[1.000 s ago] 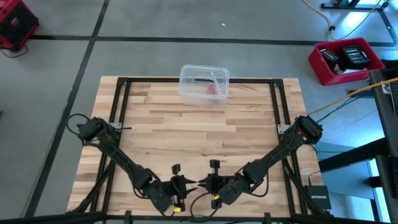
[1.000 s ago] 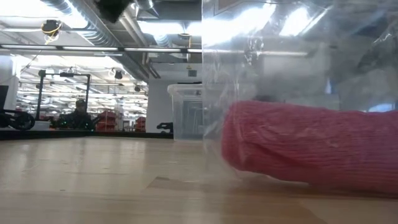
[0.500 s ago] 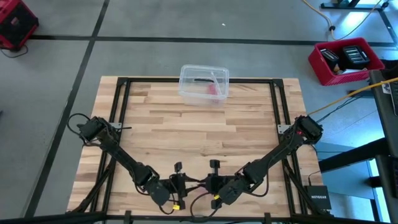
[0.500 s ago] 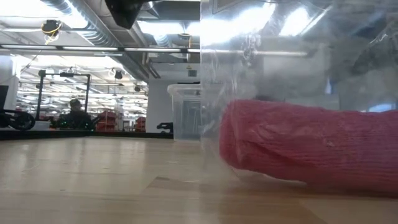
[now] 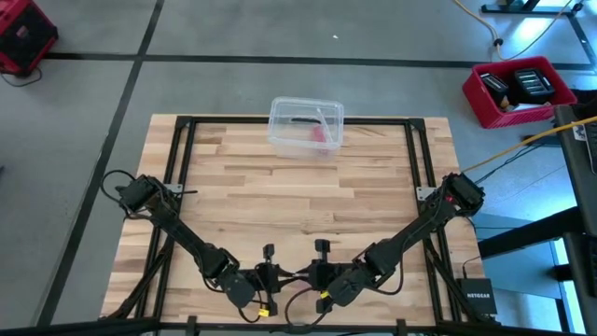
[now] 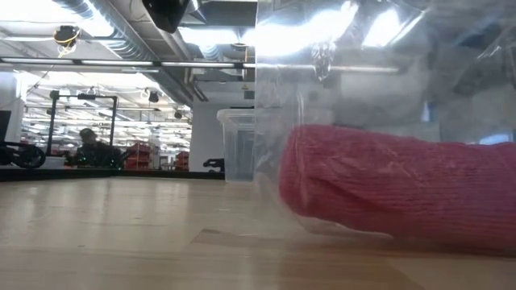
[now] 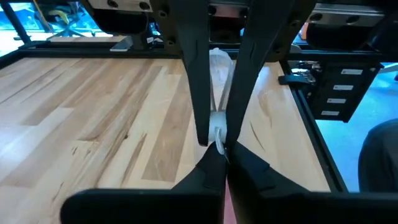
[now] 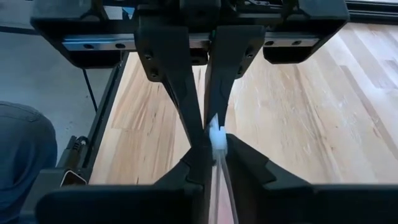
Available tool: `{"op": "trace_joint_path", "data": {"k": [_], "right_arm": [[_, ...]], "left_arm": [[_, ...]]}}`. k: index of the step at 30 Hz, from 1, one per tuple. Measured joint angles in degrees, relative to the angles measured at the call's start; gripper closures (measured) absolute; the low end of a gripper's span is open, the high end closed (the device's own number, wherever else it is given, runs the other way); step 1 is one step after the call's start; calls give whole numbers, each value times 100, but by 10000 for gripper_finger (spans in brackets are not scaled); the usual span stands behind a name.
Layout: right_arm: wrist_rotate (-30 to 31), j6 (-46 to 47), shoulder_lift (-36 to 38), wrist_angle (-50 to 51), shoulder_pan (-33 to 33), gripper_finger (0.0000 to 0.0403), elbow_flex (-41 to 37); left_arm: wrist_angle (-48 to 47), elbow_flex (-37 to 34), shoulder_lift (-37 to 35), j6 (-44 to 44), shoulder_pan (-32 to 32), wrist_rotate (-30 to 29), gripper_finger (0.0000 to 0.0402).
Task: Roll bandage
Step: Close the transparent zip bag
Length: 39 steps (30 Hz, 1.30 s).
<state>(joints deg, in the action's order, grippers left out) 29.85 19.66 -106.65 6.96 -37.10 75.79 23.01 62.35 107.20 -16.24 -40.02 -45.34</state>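
While I watch from above, both arms meet low at the table's near edge.
Bandage (image 6: 395, 189): pink roll inside a clear wrapper (image 6: 339, 89), hanging below the two claws.
Left gripper (image 7: 216, 142): I see it pinching the wrapper's edge.
Right gripper (image 8: 213, 138): clenched on the same film.
Clear box (image 5: 306, 126): far edge.
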Motion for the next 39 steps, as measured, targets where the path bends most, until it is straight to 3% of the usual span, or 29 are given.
{"op": "trace_joint_path", "data": {"k": [5,10,16,21,32,39], "right_arm": [[-16,-55,0,4,12,352,0],[-49,-70,32,109,0,388,0],[-51,130,233,492,-1,373,2],[-173,136,264,682,-44,390,4],[-137,405,267,1258,-288,387,-2],[-84,407,267,1220,-228,383,-2]], "left_arm": [[1,0,0,23,1,-2,401],[0,0,0,81,-10,-72,401],[64,11,0,170,-28,-225,401],[56,11,0,171,-72,-264,401],[43,11,0,9,-124,-308,401],[50,85,-4,-220,-13,39,358]]}}
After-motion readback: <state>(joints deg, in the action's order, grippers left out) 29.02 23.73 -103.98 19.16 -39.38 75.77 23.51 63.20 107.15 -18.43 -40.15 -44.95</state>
